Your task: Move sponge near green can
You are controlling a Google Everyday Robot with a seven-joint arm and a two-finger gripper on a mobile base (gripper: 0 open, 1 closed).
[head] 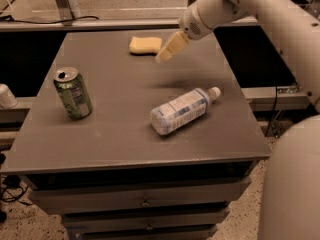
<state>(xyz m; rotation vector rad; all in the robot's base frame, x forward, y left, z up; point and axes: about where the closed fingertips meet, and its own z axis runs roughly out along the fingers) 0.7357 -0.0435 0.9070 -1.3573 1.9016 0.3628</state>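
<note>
The pale-yellow sponge [145, 45] lies flat at the far middle of the grey table [115, 134]. The green can [73, 93] stands upright near the table's left edge, well apart from the sponge. My gripper [164, 57], on the white arm that reaches in from the upper right, hangs above the table just right of the sponge, its pale yellow pads pointing down and left. It holds nothing.
A clear plastic bottle [183, 109] with a white cap lies on its side right of the table's middle. Drawers [145, 202] sit under the table front. A white object [6, 96] rests on the ledge at the left.
</note>
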